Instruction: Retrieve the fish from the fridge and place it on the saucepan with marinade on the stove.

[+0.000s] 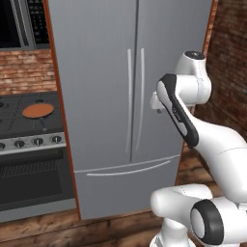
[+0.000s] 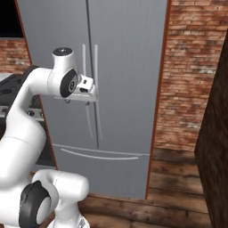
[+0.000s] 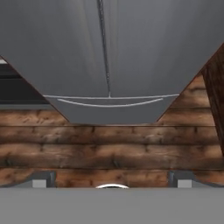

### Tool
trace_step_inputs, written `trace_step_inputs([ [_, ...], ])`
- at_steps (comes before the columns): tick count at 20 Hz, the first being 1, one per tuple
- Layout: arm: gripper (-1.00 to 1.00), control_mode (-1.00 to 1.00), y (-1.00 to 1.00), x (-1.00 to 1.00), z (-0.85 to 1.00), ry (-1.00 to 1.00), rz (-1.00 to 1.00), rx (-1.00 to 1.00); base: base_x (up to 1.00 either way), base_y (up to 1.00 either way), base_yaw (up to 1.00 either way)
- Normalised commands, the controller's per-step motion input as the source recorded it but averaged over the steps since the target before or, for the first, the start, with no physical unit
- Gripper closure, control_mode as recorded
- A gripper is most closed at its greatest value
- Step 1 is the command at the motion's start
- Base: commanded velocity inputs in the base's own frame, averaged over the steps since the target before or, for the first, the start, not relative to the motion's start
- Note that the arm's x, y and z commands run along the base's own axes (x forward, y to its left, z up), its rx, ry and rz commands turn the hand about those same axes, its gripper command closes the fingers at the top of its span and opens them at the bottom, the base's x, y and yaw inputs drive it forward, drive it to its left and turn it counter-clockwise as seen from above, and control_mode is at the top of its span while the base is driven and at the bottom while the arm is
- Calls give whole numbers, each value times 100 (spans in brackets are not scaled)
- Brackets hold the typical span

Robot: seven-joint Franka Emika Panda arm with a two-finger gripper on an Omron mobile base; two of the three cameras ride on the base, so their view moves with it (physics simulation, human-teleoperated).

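fridge: one, two doors
vertical handles: two
drawer handle: one
saucepan: one
stove knobs: four visible

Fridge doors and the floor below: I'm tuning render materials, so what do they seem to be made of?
The fridge looks like brushed steel: even grey with soft vertical sheen streaks and slim pale handles. The floor looks like matt wooden planks, brown with dark grain and seams between boards.
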Motion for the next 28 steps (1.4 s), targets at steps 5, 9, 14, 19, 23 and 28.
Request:
trace_step_inputs([
  [5, -100, -100, -27, 0, 0, -40, 6, 0, 0, 0, 0],
  [9, -100, -100, -12, 0, 0, -47, 11, 0, 0, 0, 0],
  [14, -100, -100, -4, 4, 0, -41, 11, 0, 0, 0, 0],
  [19, -100, -100, 0, 31, 9, -20, 4, 2, 0, 0, 0],
  [23, -100, -100, 0, 32, 51, -1, 0, 1, 0, 0, 0],
  [28, -100, -100, 0, 25, 60, 2, 0, 0, 0, 0, 0],
])
